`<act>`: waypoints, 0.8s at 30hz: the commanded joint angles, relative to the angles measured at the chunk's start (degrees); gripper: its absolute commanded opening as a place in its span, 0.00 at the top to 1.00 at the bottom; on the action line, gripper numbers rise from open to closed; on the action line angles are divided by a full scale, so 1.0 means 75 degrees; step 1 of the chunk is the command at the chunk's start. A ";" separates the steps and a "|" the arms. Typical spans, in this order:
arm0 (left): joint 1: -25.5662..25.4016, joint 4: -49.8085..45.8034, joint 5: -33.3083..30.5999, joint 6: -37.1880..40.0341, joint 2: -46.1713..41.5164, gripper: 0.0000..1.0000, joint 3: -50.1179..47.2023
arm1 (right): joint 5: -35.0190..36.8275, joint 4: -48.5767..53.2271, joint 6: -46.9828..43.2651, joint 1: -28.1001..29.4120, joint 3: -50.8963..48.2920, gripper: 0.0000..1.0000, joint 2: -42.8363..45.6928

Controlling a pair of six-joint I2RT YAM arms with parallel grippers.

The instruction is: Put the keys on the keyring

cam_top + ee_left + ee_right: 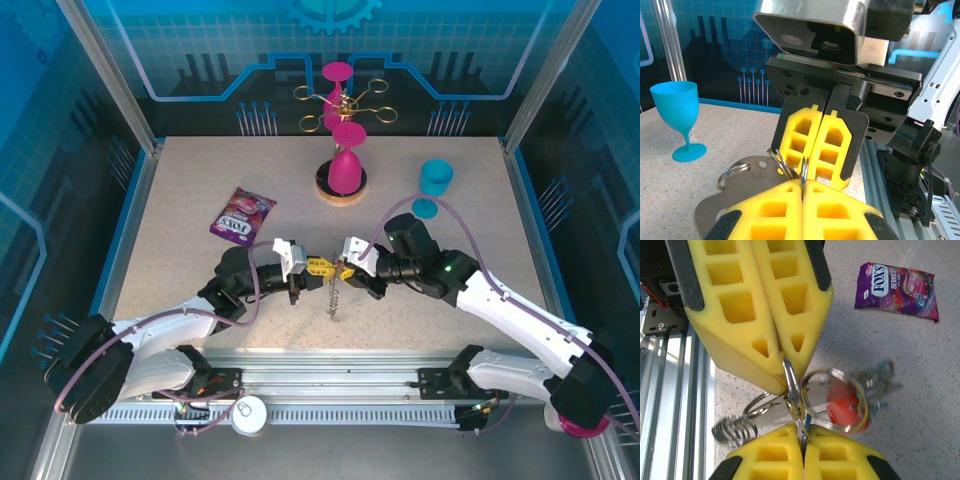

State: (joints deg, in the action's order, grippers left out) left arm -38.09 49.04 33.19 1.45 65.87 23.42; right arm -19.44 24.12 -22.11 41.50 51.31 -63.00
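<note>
Two tools, one tangle. The left tool (318, 267) and the right tool (343, 270) meet tip to tip over the middle of the desk (170, 200), toward its near edge. Both are clamped tight, yellow fingers (765, 315) pressed flat together, and both pinch the same thin loop of the keyring (791, 382) from opposite sides.

From the right wrist, a silver split ring (827, 390) hangs just beside the pinch point with a red tag (840, 410) inside it. The keys (881, 381) are a blurry silver bunch past that, so I honestly can't tell how many there are. A coiled bit of chain (734, 429) dangles on the other side. From above it hangs straight down below the two tools.

The left wrist cam shows a flat metal piece (722, 210) poking out beside its own fingers. A blue goblet (680, 112) stands upright on the desk behind. The purple snack packet (242, 215) lies flat, well off to the left.
</note>
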 commanded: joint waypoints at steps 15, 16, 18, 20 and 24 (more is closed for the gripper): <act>-0.0064 0.0113 0.0171 0.0420 0.0037 1.00 0.0083 | -0.0354 0.0920 -0.0723 0.0338 0.0842 1.00 -0.0502; -0.0060 0.0105 0.0075 0.0461 0.0004 1.00 0.0068 | -0.0275 0.0938 -0.0715 0.0322 0.0813 1.00 -0.0465; -0.0059 0.0073 -0.0126 0.0531 -0.0054 1.00 0.0041 | -0.0090 0.0973 -0.0678 0.0273 0.0698 1.00 -0.0384; -0.0063 0.0077 -0.0216 0.0577 -0.0128 1.00 0.0002 | 0.0189 0.1031 -0.0594 0.0218 0.0599 1.00 -0.0291; -0.0066 -0.0196 -0.0136 0.0658 -0.0241 1.00 0.0015 | 0.0707 0.1099 -0.0406 0.0056 0.0523 1.00 -0.0081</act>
State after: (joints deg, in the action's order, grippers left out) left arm -38.30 47.83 32.73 4.62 65.73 23.42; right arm -16.84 30.96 -26.37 42.72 55.86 -65.52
